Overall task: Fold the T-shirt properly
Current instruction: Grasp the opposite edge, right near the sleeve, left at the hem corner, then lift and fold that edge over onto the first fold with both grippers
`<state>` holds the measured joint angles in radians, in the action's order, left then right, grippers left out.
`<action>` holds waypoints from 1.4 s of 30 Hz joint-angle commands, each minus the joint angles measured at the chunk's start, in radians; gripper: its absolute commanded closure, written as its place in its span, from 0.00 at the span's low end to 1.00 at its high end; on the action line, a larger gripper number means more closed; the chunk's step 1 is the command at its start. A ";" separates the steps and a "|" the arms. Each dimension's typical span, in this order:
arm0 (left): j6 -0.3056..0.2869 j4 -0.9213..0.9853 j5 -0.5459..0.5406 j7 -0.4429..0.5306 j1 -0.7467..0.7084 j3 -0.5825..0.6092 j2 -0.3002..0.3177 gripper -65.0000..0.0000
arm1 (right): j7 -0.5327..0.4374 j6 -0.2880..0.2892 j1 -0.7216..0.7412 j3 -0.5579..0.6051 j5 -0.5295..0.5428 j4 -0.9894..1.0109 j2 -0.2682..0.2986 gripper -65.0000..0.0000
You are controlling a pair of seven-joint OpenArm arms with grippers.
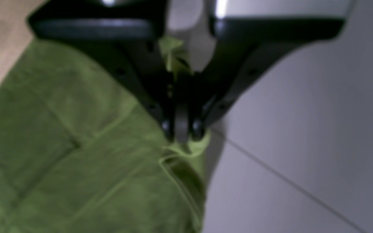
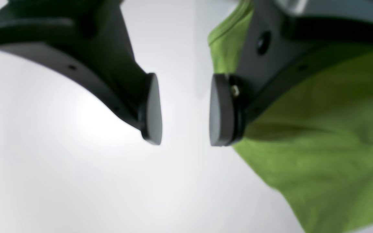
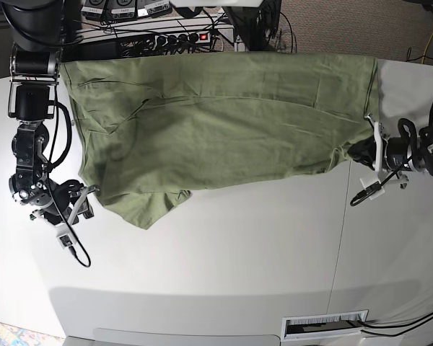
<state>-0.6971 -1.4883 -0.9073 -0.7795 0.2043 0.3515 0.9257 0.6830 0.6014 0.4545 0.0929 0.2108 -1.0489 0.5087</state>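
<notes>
Left gripper: my fingers clenched on T-shirt edge | right gripper: my fingers spread, released, beside cloth | table: white

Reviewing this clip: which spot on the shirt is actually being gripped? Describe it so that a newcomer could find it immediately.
Start from the white table and the green T-shirt spread across its far half. Follow the shirt's edge to the base view's right, where the left gripper is shut on a small bunch of fabric. The right gripper, at the opposite end, stands open beside the cloth, holding nothing.
</notes>
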 commanded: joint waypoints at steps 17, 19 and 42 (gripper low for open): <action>-0.001 -0.011 -0.013 0.002 0.020 -0.014 0.025 1.00 | -0.127 -0.001 0.033 -0.006 -0.149 0.124 -0.084 0.61; -0.001 -0.011 -0.013 0.001 0.020 -0.014 0.025 1.00 | -0.135 -0.001 0.032 -0.006 -0.161 0.133 -0.084 0.62; -0.001 -0.103 -0.013 -0.011 0.027 -0.014 0.108 1.00 | 0.231 -0.002 0.004 -0.007 0.041 -0.209 -0.035 1.00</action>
<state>-0.6971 -1.5803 -0.9070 -0.7952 0.2111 0.3515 1.0080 0.9241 0.6018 0.4332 0.0933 0.2478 -1.2449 0.4522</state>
